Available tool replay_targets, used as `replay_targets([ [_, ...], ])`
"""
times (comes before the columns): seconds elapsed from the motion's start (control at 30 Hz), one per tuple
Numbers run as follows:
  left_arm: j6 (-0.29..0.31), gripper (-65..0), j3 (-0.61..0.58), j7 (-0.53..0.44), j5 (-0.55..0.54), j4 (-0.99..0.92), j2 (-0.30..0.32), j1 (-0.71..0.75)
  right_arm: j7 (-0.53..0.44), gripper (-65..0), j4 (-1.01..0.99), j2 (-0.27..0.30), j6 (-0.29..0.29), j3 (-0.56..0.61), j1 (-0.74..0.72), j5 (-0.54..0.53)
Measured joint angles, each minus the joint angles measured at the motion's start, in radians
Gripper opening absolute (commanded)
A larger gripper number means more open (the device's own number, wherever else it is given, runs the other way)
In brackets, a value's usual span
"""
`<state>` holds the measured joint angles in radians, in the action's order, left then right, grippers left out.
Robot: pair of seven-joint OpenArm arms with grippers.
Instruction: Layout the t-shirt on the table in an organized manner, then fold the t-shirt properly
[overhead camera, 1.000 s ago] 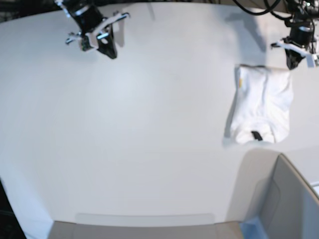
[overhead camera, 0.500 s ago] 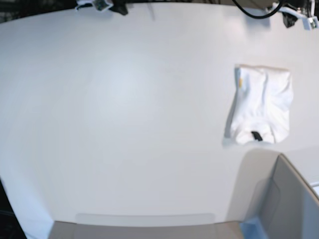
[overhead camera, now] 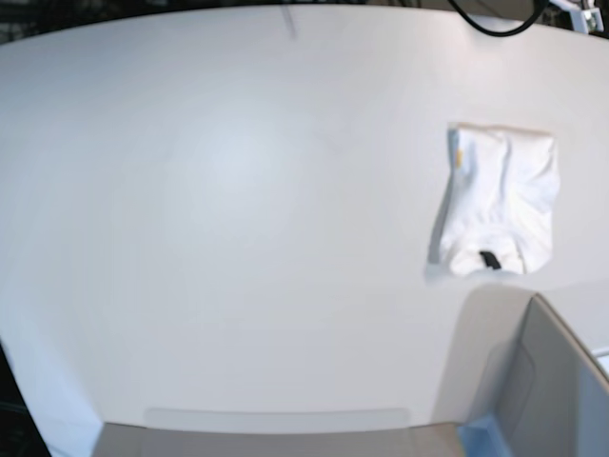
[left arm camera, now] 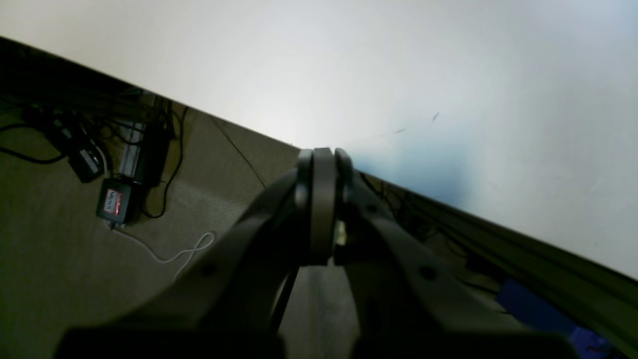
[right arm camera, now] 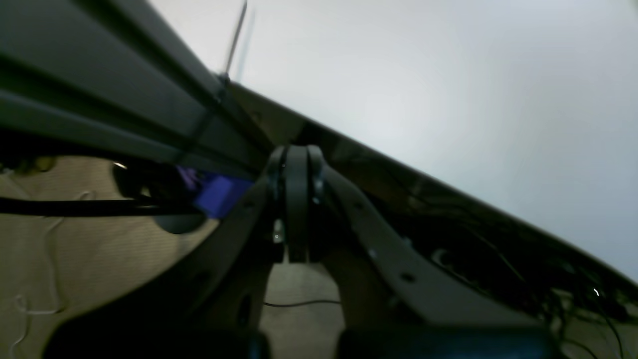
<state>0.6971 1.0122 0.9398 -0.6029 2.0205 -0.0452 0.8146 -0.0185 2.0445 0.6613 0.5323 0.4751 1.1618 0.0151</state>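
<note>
The t-shirt [overhead camera: 500,202] lies folded into a compact rectangle on the right side of the white surface [overhead camera: 238,238] in the base view, neck tag [overhead camera: 490,259] facing up at the near end, just beyond the grey box [overhead camera: 552,390] at the near right corner. The left pincer [left arm camera: 323,164] is fully closed on nothing, positioned over the surface edge with carpeted floor [left arm camera: 60,249] and cables below. The right pincer [right arm camera: 295,162] is likewise closed and empty, past the surface edge.

Beige carpet floor [left arm camera: 60,279] strewn with black cables [left arm camera: 164,164]
</note>
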Motion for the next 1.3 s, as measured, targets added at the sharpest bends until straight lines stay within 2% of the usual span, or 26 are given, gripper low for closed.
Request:
replay_targets([
  [0.07, 0.000, -65.0, 0.000, -0.002, 0.000, -0.003, 0.001, 0.000, -0.001, -65.0, -0.005, 0.000, 0.018, -0.041, 0.029, 0.000],
  [0.17, 0.000, -65.0, 0.000, 0.000, 0.000, -0.012, 0.003, 0.000, 0.006, -65.0, -0.022, -0.010, 0.010, -0.094, 0.080, 0.000],
  [0.23, 0.000, -65.0, 0.000, 0.001, 0.002, -0.019, 0.001, 0.000, 0.051, -65.0, -0.041, -0.023, 0.009, -0.129, 0.111, 0.000],
  [0.5, 0.000, -65.0, -0.003, 0.000, 0.013, -0.117, 0.001, 0.014, 0.063, -65.0, -0.280, -0.020, 0.006, -0.136, 0.117, 0.000],
  [0.57, -0.001, -65.0, -0.044, -0.009, 0.073, -0.155, 0.004, 0.026, 0.067, -65.0, -0.332, -0.020, 0.004, -0.136, 0.115, 0.000],
  [0.77, 0.003, -65.0, -0.142, -0.061, 0.124, -0.304, -0.002, 0.031, 0.055, -65.0, -0.452, -0.017, 0.007, -0.139, 0.065, 0.004],
  [0.93, 0.000, -65.0, -0.142, -0.072, 0.125, -0.391, -0.002, 0.031, 0.059, -65.0, -0.531, -0.016, 0.002, -0.137, 0.031, 0.003],
  [1.1, 0.000, -65.0, -0.141, -0.077, 0.124, -0.434, -0.002, 0.031, 0.055, -65.0, -0.595, 0.014, 0.003, -0.134, -0.013, 0.007],
  [1.3, -0.001, -65.0, -0.143, -0.078, 0.131, -0.588, 0.000, 0.025, 0.054, -65.0, -0.730, 0.008, -0.002, -0.132, -0.103, 0.008],
])
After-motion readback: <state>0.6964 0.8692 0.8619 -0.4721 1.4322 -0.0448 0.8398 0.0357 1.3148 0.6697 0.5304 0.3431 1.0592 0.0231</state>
